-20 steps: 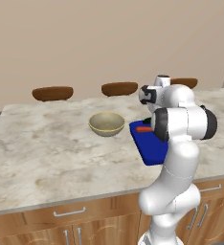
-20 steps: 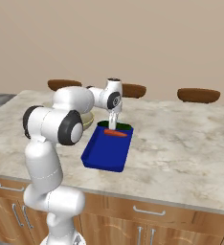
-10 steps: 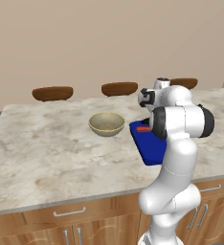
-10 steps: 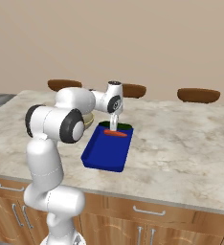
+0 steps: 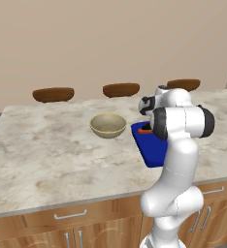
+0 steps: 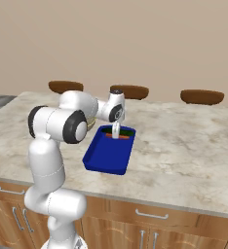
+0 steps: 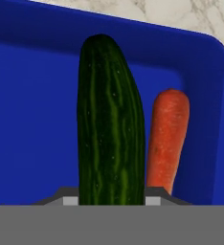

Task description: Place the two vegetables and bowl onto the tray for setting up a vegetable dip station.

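Left base view: bowl sits on the tabletop beside the tray, not on it.
Right base view: pincer hangs over the tray's far end.
Hand view: pincer clamped on the cucumber, carrot lying alongside in the tray.
Risk: released high, the cucumber may roll onto the carrot.

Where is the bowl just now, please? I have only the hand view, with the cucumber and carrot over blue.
Observer: The bowl sits on the counter beside the tray, not on it.
Operator: Thank you. Is the hand low over the tray?
Observer: Yes, the hand points down into the tray's far end in the right base view, with the cucumber between its fingers.
Operator: Is the rest of the tray free?
Observer: Its near part looks bare blue; the carrot lies at the far end.
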Robot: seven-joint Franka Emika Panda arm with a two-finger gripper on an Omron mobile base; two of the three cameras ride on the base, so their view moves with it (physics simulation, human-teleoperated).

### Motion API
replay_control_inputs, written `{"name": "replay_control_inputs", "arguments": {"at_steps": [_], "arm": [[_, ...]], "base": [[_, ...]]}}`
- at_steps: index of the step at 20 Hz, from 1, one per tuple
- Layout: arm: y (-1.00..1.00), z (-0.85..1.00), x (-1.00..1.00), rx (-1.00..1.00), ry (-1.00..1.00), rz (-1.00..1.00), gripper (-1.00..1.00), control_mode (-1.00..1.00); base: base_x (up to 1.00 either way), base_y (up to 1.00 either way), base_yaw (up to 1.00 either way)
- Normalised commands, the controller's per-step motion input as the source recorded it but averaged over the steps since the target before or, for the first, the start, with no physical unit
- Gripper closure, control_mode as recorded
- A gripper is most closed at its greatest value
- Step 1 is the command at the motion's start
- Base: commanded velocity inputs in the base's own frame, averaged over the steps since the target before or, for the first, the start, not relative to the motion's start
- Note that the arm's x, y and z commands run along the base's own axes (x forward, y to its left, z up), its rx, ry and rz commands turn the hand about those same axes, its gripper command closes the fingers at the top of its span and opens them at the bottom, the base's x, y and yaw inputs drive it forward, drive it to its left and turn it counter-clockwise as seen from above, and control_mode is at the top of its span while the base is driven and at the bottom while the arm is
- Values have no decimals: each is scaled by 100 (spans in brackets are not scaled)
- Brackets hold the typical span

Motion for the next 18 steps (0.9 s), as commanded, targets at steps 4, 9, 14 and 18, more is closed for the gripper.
{"name": "replay_control_inputs", "arguments": {"at_steps": [4, 9, 14, 18], "arm": [[4, -5, 2, 0, 0, 0, 100, -100], [6, -14, 6, 0, -3, 0, 100, -100], [2, -23, 5, 0, -10, 0, 100, -100], [0, -21, 5, 0, -9, 0, 100, -100]], "base": [[0, 0, 0], [0, 0, 0], [0, 0, 0], [0, 0, 0]]}}
